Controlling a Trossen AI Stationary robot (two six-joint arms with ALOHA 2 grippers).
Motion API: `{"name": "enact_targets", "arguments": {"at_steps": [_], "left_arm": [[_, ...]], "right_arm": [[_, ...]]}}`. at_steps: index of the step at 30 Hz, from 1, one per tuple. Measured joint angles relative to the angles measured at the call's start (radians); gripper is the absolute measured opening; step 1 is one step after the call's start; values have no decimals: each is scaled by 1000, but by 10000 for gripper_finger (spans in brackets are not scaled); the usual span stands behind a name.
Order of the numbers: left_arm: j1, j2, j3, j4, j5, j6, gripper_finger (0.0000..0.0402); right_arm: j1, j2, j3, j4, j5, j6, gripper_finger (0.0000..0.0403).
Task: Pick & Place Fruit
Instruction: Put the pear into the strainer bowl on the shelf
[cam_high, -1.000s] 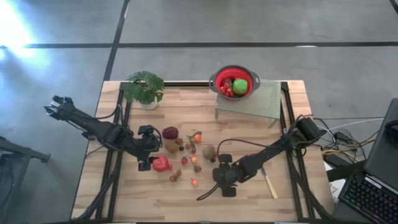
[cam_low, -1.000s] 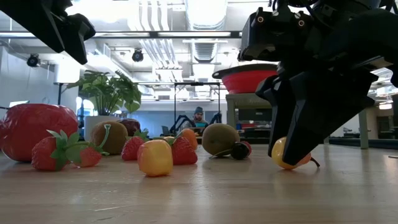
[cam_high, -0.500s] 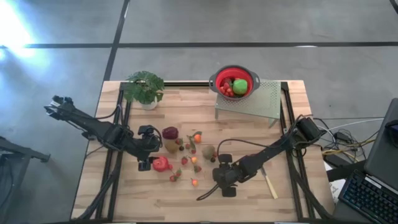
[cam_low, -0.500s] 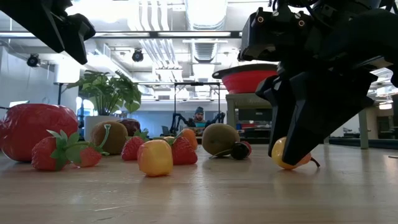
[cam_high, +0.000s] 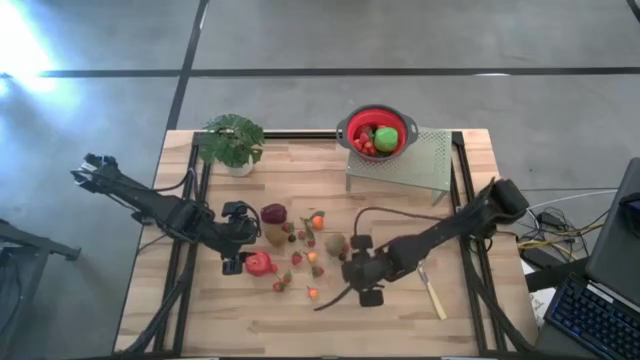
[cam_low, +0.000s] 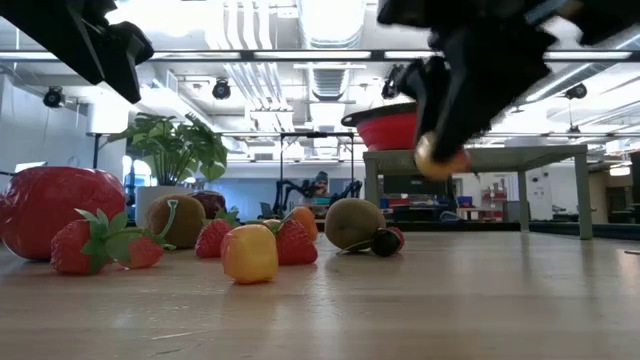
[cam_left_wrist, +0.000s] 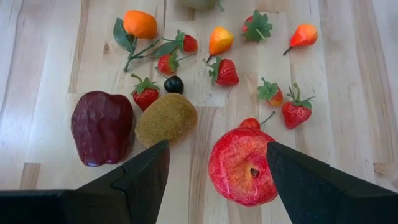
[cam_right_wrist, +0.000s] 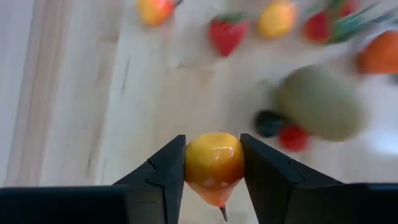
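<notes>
Jaws of the right gripper (cam_right_wrist: 212, 163) pinch a yellow-orange fruit (cam_right_wrist: 214, 160) above the table (cam_high: 400, 325); left gripper (cam_left_wrist: 214, 163) hangs spread over a red fruit (cam_left_wrist: 241, 165).

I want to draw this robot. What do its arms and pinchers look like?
Both arms are dark, almost black, made of jointed segments with thin black cables looping beside them. The left gripper and the right gripper each end in two flat, wedge-shaped black fingers. No markings show.

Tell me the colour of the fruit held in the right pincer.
Yellow-orange; the small fruit shows best in the right wrist view, clamped in the right pincer.
</notes>
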Motion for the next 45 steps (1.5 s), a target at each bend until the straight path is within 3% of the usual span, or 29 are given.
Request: {"name": "enact_targets", "arguments": {"at_steps": [9,23,30,37,45], "left_arm": [[0,0,0,6,0,0,273],[0,0,0,8,0,0,273],[0,0,0,8,0,0,273],[0,0,-1,8,0,0,273],[0,0,-1,8,0,0,273]], "right_arm": [[-135,-191,10,-59,64,-190,126],[-539,-388,9,12,59,-394,133],[-714,-410,38,47,-17,-414,125],[-866,-371,70,50,-18,-432,142],[-1005,-324,71,48,-24,-434,124]]}}
